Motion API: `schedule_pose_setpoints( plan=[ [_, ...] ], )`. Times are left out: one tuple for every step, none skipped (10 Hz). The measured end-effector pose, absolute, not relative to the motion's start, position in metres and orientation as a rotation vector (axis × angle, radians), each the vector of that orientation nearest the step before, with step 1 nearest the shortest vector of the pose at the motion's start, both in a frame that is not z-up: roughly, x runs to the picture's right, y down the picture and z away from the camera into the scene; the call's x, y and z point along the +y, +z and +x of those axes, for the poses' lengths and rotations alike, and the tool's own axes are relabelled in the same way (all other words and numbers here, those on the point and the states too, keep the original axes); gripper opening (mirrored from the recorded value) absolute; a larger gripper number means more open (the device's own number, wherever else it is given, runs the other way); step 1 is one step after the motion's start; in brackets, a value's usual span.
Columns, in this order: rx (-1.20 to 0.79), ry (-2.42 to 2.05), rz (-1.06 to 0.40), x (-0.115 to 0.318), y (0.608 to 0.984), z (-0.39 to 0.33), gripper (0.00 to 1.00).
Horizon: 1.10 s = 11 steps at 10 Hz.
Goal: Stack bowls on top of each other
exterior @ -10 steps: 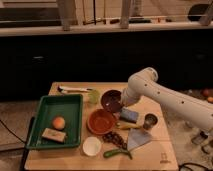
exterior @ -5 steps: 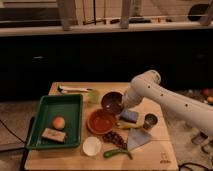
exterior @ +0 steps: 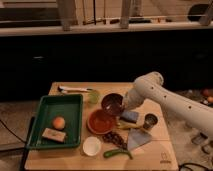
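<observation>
The dark maroon-brown bowl [exterior: 112, 103] is held in the air by my gripper above the wooden table, just behind the wider orange bowl [exterior: 101, 121], their rims close together. The white arm comes in from the right, and my gripper [exterior: 124, 106] is at the maroon bowl's right rim. The arm's wrist hides the gripper's tips.
A green tray [exterior: 55, 121] at the left holds an orange [exterior: 59, 122] and a brown block [exterior: 53, 134]. A pale green cup [exterior: 94, 96], white bowl [exterior: 92, 146], blue sponge [exterior: 130, 116], metal cup [exterior: 149, 121], green pepper [exterior: 118, 153] and cutlery [exterior: 72, 89] lie around the bowls.
The arm has shifted slightly; the maroon bowl has moved with it, and the orange bowl stays in place.
</observation>
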<state>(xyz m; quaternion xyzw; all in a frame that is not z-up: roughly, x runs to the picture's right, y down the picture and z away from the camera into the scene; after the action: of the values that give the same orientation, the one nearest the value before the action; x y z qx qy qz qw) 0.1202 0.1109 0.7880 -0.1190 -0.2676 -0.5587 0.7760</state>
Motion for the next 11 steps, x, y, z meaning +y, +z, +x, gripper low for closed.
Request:
schedule_pose_setpoints(
  plan=[
    [-0.594, -1.208, -0.259, 0.113, 0.785, 0.12, 0.04],
    [-0.599, -1.212, -0.259, 0.114, 0.784, 0.121, 0.0],
    [-0.61, -1.229, -0.26, 0.115, 0.786, 0.116, 0.0],
    [-0.637, -1.259, -0.259, 0.115, 0.788, 0.104, 0.0],
    [-0.659, -1.278, -0.261, 0.117, 0.79, 0.098, 0.0],
    [-0.677, -1.293, -0.264, 0.118, 0.791, 0.094, 0.0],
    [-0.711, -1.321, -0.268, 0.121, 0.792, 0.086, 0.0],
    [-0.736, -1.342, -0.271, 0.122, 0.793, 0.079, 0.0],
    [-0.767, -1.365, -0.277, 0.126, 0.793, 0.073, 0.0],
    [-0.793, -1.382, -0.284, 0.13, 0.794, 0.069, 0.0],
    [-0.827, -1.409, -0.292, 0.135, 0.795, 0.061, 0.0]
  ],
)
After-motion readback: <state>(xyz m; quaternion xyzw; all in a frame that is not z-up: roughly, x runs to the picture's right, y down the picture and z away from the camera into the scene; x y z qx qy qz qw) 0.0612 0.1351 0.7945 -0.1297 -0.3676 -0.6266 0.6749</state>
